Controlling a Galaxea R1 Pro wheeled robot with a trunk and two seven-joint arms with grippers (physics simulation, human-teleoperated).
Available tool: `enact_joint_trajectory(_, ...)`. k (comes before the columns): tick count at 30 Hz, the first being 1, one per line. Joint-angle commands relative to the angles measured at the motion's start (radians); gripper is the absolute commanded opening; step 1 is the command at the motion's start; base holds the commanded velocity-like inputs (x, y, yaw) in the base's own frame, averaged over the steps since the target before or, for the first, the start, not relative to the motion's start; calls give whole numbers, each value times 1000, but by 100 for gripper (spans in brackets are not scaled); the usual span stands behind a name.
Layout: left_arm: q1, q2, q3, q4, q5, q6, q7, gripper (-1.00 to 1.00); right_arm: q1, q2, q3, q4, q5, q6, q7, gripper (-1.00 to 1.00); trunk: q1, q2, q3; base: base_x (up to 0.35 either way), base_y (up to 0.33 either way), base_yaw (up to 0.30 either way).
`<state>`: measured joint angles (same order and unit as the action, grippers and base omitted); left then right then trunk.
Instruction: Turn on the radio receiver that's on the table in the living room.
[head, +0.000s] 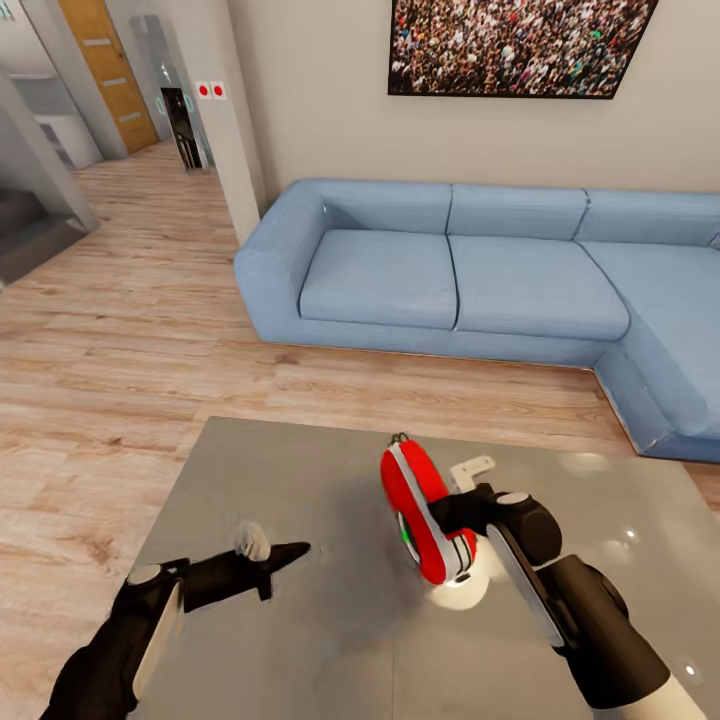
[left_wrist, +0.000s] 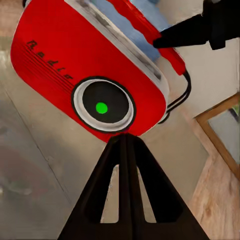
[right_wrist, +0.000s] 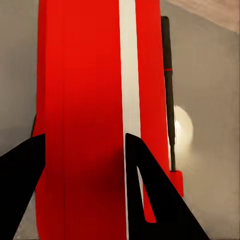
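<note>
The red radio receiver (head: 425, 510) with white trim stripes is held tilted above the glossy grey table (head: 300, 640). My right gripper (head: 447, 514) is shut on the radio receiver, and in the right wrist view its fingers (right_wrist: 22, 190) straddle the red handle (right_wrist: 80, 100) beside the thin black antenna (right_wrist: 169, 90). My left gripper (head: 295, 552) is shut and empty, pointing at the radio from the left with a gap between. In the left wrist view its tip (left_wrist: 124, 139) sits just short of the round dark dial (left_wrist: 103, 105), which shows a green dot.
A blue L-shaped sofa (head: 450, 270) stands beyond the table under a crowd picture (head: 510, 45). Light wood floor (head: 120, 330) runs left toward a hallway with a wooden door (head: 105, 65). A white wall corner (head: 235, 150) stands by the sofa's left end.
</note>
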<state>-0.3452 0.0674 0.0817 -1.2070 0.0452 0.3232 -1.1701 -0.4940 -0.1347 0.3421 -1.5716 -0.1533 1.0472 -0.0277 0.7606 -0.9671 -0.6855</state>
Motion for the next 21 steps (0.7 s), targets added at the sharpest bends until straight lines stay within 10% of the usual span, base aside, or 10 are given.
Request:
enact_joint_trajectory(1, 0, 8, 18, -4, 9, 1, -15, -100, 0, 0, 0, 0, -33, 0, -11, -100, 0, 0, 0, 0, 0, 0)
enact_joint_trajectory(12, 0, 100, 63, -5, 81, 19, -164, -100, 0, 0, -15, -1, -35, 0, -135, -100, 0, 0, 0, 0, 0, 0)
enact_joint_trajectory(21, 0, 109, 102, -3, 91, 25, -193, -100, 0, 1, -17, 2, -34, 0, -141, -100, 0, 0, 0, 0, 0, 0)
